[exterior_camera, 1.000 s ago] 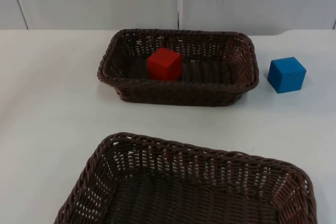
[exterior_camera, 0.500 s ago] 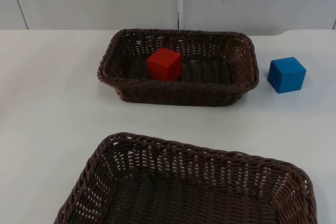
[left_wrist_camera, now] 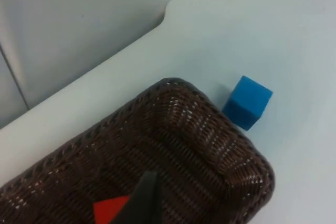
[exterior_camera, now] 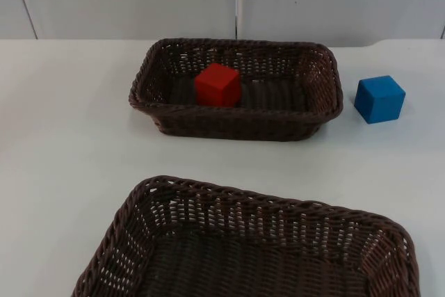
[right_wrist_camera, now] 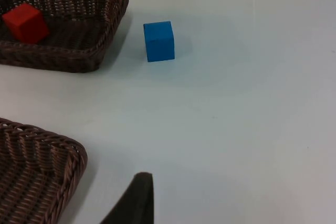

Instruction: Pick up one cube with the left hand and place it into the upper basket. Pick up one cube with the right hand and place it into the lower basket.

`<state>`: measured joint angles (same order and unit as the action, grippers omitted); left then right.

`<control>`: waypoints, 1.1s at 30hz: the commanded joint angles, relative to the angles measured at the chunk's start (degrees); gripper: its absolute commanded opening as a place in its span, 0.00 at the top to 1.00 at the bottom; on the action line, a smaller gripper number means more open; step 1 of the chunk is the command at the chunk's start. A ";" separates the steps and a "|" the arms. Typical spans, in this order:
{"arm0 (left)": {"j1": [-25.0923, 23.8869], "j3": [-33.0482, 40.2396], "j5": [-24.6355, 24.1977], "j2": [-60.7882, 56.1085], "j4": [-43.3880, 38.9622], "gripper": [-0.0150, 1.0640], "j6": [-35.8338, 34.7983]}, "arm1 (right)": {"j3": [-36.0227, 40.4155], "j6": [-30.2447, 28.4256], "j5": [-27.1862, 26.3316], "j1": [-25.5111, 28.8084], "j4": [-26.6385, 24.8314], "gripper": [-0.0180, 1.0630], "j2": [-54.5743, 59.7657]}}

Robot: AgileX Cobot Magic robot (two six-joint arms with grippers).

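The red cube (exterior_camera: 217, 85) lies inside the upper basket (exterior_camera: 236, 124), the blue cube (exterior_camera: 379, 99) sits on the white table (exterior_camera: 62, 137) just beside that basket's right end (the lower basket (exterior_camera: 208, 196) holds no cube), and both grippers are empty, though I cannot tell whether either is open or closed.
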<state>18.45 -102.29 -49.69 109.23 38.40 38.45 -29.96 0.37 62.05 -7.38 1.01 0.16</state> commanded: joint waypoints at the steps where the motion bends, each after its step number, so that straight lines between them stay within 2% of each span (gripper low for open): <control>1: 0.21 -0.16 -1.29 -1.25 -0.33 0.01 -0.90 | 0.44 0.00 -0.28 0.35 0.22 0.01 -0.16; 5: 0.11 -0.16 -2.11 -2.44 -0.75 0.01 -1.95 | 0.44 0.00 -0.28 0.35 0.22 0.01 -0.16; 12: -0.57 -0.16 -1.84 -6.06 -6.04 0.01 -7.08 | 0.44 0.00 -0.28 0.35 0.22 0.01 -0.16; 21: -3.96 -0.16 -3.75 -11.67 -8.23 0.01 -11.02 | 0.44 0.00 -0.28 0.35 0.22 0.01 -0.16; 26: -4.57 0.61 -4.52 -14.58 -14.74 0.01 -15.54 | 0.44 0.00 -0.28 0.35 0.22 0.01 -0.16; 29: -4.57 8.00 0.29 -19.83 -15.87 0.01 -16.86 | 0.44 0.00 -0.28 0.35 0.22 0.01 -0.16; 30: -4.57 8.00 0.29 -19.83 -15.87 0.01 -16.86 | 0.44 0.00 -0.28 0.35 0.22 0.01 -0.16; 33: -4.57 16.48 6.20 -25.69 -15.48 0.01 -16.86 | 0.44 0.00 -0.28 0.35 0.22 0.01 -0.16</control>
<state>14.04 -89.95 -47.17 87.07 23.08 22.11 -29.96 0.46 62.05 -7.38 1.01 0.16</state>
